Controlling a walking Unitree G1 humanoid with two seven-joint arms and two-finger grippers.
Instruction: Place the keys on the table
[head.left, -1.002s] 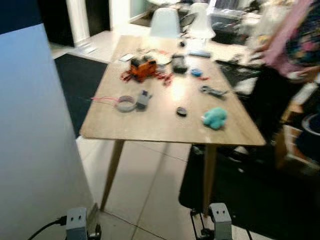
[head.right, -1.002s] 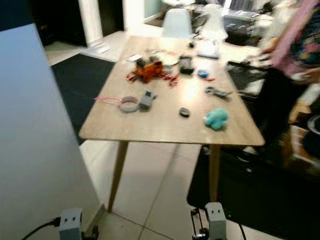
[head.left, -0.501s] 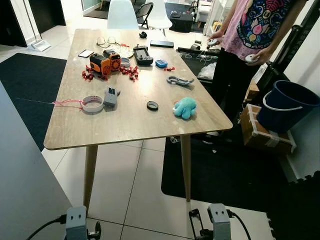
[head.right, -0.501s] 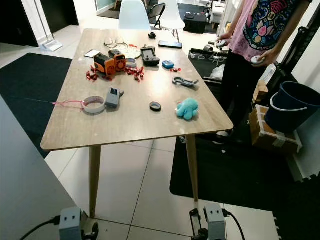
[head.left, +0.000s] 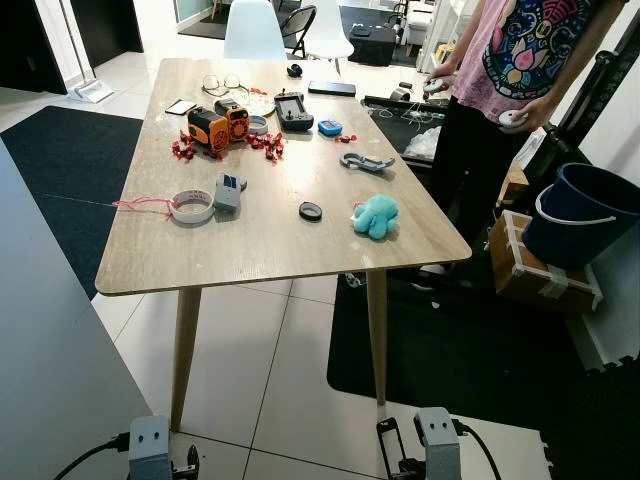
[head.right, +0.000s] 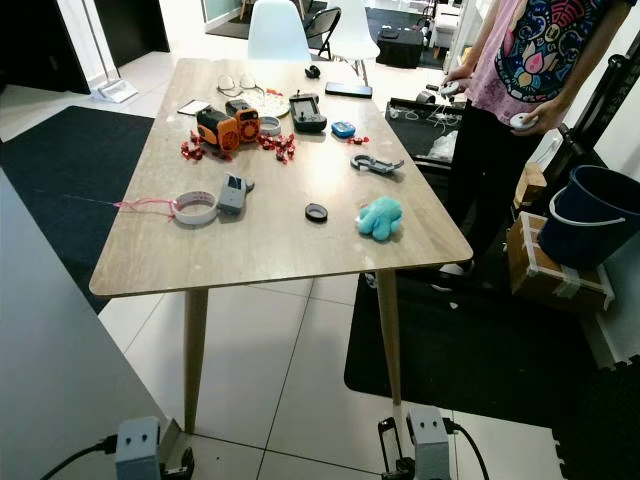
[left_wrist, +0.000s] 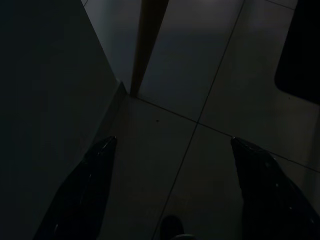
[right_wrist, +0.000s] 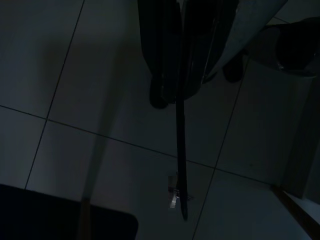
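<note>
My right gripper (right_wrist: 176, 97) hangs low over the tiled floor, shut on a dark strap (right_wrist: 180, 160) that dangles straight down. A small metal piece of the keys (right_wrist: 173, 196) shows near the strap's end. The left gripper (left_wrist: 172, 142) also hangs by the floor, open, with nothing between its fingers, close to a table leg (left_wrist: 145, 45). The wooden table (head.left: 250, 250) stands just ahead of me, its near edge above both wrists at the bottom of the eye views.
On the table lie a teal plush (head.left: 375, 215), a tape roll (head.left: 191, 207), a black disc (head.left: 311, 211), an orange device (head.left: 216, 125) and other small items. A person (head.left: 500, 80) stands at its right side. A blue bucket (head.left: 580, 215) and box (head.left: 540, 275) sit right; a pale panel (head.left: 50, 330) left.
The head view has swung and steadied from a blurred picture, then shifted a little. Both arms still hang low and the things on the table have not moved.
</note>
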